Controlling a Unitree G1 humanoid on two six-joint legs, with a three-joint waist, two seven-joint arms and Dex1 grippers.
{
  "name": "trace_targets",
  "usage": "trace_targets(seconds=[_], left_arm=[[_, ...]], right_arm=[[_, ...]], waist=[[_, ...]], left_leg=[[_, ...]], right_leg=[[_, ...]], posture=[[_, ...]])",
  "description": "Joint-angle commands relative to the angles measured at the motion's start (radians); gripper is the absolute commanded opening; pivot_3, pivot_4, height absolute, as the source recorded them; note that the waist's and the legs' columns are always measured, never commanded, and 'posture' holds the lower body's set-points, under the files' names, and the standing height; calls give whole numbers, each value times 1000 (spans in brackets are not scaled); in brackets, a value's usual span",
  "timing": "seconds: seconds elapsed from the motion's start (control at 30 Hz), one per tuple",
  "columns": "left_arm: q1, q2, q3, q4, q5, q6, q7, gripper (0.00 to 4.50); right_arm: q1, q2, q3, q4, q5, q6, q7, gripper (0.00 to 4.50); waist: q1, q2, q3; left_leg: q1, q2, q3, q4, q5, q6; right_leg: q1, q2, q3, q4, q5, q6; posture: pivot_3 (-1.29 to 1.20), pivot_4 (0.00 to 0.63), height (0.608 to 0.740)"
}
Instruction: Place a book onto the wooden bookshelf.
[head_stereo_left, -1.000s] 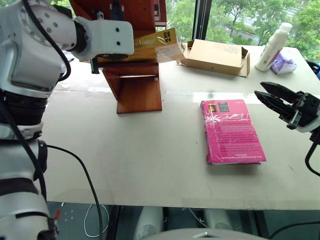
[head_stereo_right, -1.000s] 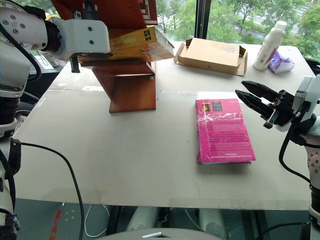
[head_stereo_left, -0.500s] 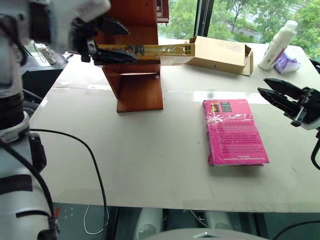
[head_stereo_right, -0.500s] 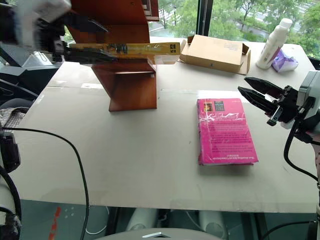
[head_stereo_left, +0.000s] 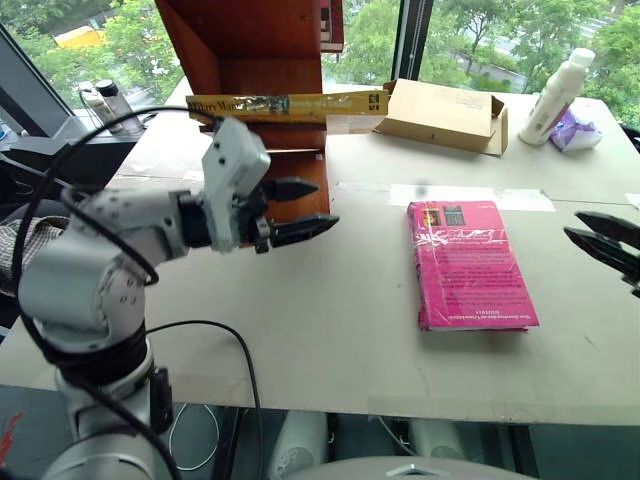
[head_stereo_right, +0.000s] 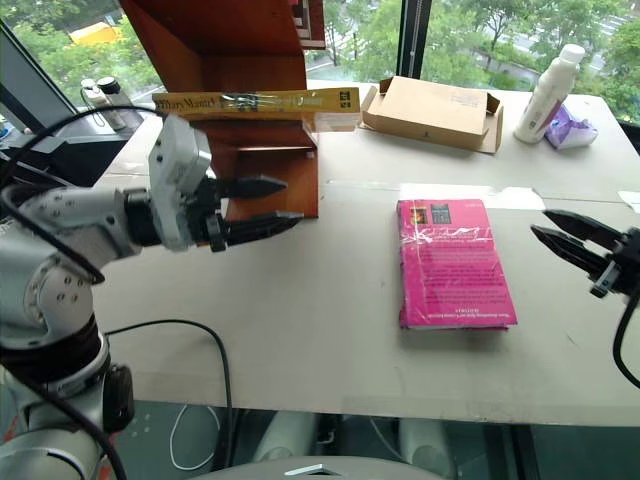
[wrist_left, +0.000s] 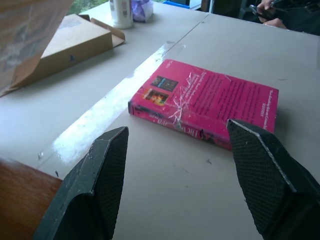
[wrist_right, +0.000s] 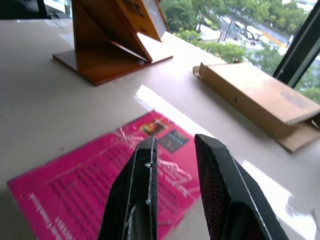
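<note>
Left eye view, near: your left pincer (head_stereo_left: 298, 210) spread wide, empty.
Bench (head_stereo_left: 300, 330): right pincer (head_stereo_right: 570, 238) slightly parted, empty.
Far: book (head_stereo_left: 290, 103) lies on wooden bookshelf (head_stereo_left: 265, 60).
Progress: placement looks done; nothing left.

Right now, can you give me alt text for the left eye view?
Yellow book lies flat on the wooden bookshelf, overhanging it. The left pincer, open and empty, hangs beside the shelf; a pink book lies on the table.
</note>
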Motion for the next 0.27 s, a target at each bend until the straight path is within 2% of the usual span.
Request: trace_targets(seconds=[0.03,0.13,0.27], left_arm=[[161,2,48,-22,-8,-127,23,3252],[318,11,74,21,6,-225,21,3252],[407,17,61,62,1,-316,40,3252]], right_arm=[[77,-20,-104,79,-50,-61,73,1315],[128,-20,-120,148,-107,-102,90,1315],[143,-23,-111,184,-136,-121,84,1315]], waist=[[-1,0,0],[-5,2,-2],[-1,1,-2]], left_leg=[[0,0,0,0,0,0],[1,0,2,0,0,0],[1,0,2,0,-1,1]], right_leg=[[0,0,0,0,0,0],[0,-2,1,-1,1,-2],[-1,-8,0,0,1,-3]], posture=[[0,150,740],[0,150,740],[0,150,740]])
